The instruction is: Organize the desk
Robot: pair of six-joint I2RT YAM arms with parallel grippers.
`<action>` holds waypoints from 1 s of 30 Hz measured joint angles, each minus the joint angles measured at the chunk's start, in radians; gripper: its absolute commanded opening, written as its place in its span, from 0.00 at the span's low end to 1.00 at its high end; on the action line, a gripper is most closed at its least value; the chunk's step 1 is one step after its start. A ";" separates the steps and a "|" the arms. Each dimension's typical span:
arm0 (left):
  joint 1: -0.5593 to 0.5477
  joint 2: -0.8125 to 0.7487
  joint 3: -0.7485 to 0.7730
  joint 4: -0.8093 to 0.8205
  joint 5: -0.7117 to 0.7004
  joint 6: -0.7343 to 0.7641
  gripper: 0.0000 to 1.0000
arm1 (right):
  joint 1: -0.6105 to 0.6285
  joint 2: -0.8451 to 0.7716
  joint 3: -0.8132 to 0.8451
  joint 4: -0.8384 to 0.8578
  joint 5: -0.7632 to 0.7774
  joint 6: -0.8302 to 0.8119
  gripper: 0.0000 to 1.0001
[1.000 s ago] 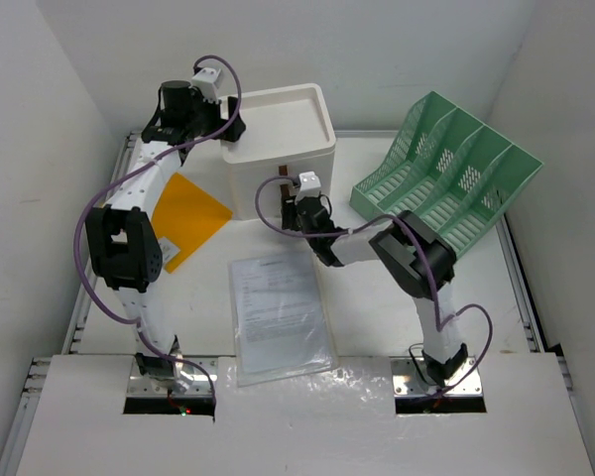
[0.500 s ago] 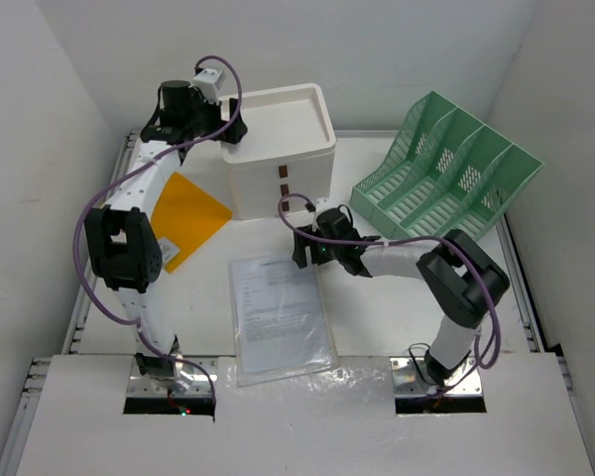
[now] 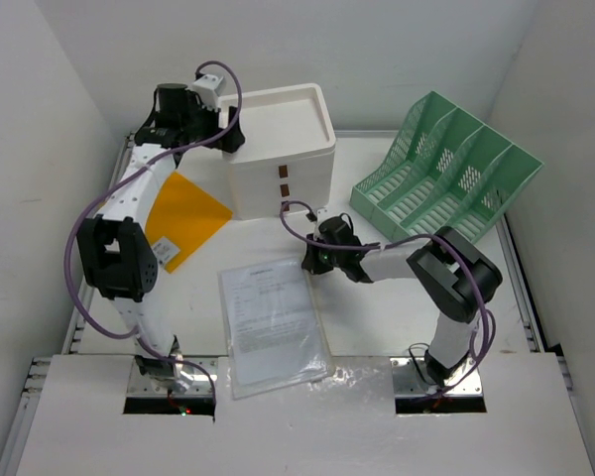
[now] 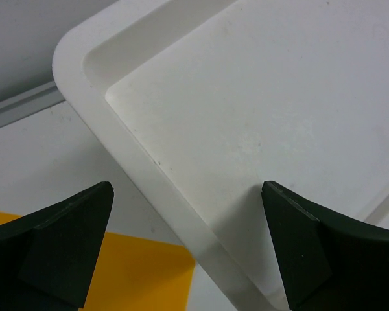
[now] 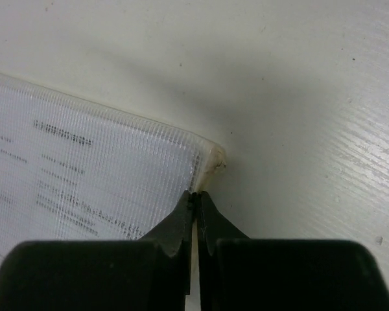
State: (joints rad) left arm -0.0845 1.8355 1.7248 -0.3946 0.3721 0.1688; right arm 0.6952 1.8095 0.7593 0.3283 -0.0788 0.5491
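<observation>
Desk (image 3: 377, 317): big, rigid, fixed, lies under everything incl. drawer box (image 3: 278, 124). R gripper (image 5: 194, 196) pinches doc sleeve (image 5: 84, 162) by its corner edge, just in front of box. Sleeve looks thin, floppy, slick, so prob. slips. L gripper (image 4: 188, 188) is spread wide over box's left rim, holding nothing.

Drawer box (image 3: 278, 134), rack (image 3: 446, 169), orange sheet (image 3: 183, 213), sleeve (image 3: 273, 322)

The right gripper (image 3: 311, 262), a second ago against the front of the white drawer box (image 3: 278, 139), now sits out from the box, jaws pinched shut on the edge of the clear document sleeve (image 3: 273, 322). The sleeve lies swung slightly and slid farther from the box. Over the box's top corner, the left gripper (image 4: 187, 188) spreads a little wider.
</observation>
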 measured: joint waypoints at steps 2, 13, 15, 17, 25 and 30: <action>0.000 -0.024 -0.011 -0.026 0.010 0.018 0.98 | 0.000 -0.012 -0.023 0.027 -0.002 -0.017 0.00; -0.001 -0.365 -0.083 -0.318 0.428 0.431 0.90 | 0.097 -0.435 -0.126 0.084 0.027 -0.391 0.00; -0.007 -0.405 -0.090 -0.415 0.494 0.561 0.91 | 0.093 -0.475 -0.126 0.105 0.030 -0.432 0.00; -0.015 -0.423 -0.122 -0.499 0.541 0.684 0.94 | 0.092 -0.491 -0.126 0.113 0.028 -0.462 0.00; -0.150 -0.362 -0.384 -0.684 0.579 1.018 0.98 | 0.091 -0.555 -0.161 0.121 -0.001 -0.508 0.00; -0.231 -0.364 -0.481 -0.524 0.570 0.932 0.99 | 0.091 -0.607 -0.178 0.151 -0.069 -0.523 0.00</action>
State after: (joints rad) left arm -0.3153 1.4712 1.2438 -0.9188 0.9421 1.1011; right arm 0.7864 1.2026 0.5816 0.4789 -0.1478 0.0261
